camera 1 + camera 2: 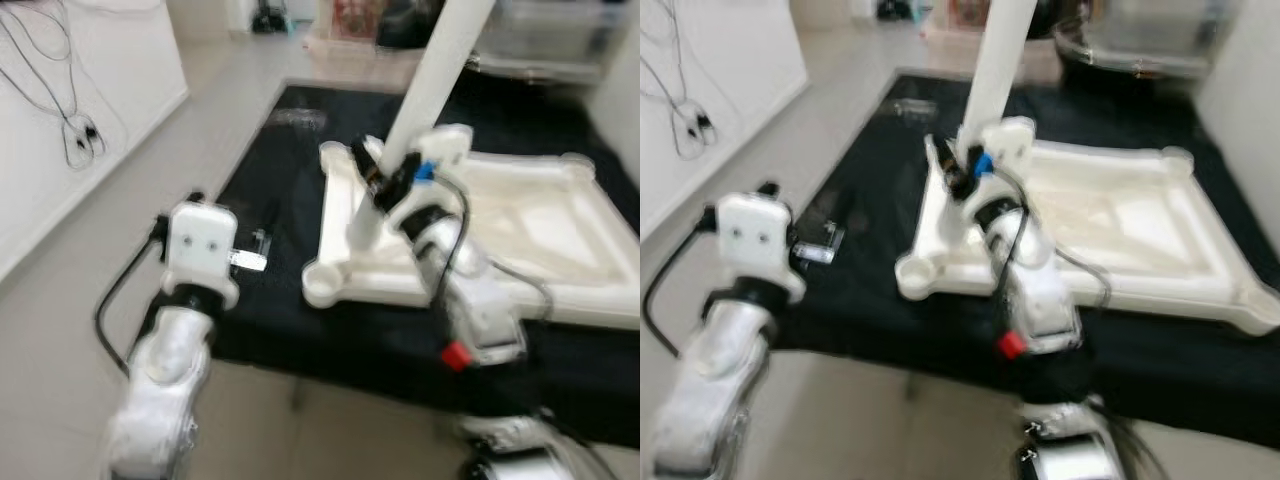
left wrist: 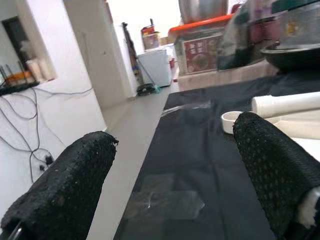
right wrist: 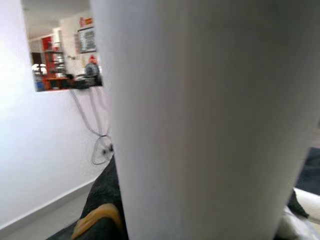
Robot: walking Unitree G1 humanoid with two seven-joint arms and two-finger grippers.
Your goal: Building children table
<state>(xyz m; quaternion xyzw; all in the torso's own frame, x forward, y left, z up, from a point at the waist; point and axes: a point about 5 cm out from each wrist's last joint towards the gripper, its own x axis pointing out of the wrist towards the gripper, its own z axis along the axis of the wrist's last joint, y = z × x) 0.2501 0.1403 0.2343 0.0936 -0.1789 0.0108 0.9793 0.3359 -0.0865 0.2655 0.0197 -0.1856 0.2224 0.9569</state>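
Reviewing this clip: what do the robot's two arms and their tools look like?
Both arms are silver-white jointed segments. The left arm ends in a boxy white wrist housing with two small dark dots on its face, and a black cable loops beside it. The left tool has two thick black, dimple-textured fingers. The right arm carries a black cable, a red tab and a blue part near the wrist.

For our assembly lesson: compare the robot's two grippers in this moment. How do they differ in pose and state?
The right gripper is raised over the white tabletop, holding an upright white table leg; the left gripper is also raised over the black mat. The left gripper is open and empty; the right is closed around the table leg. Both have silver arms.
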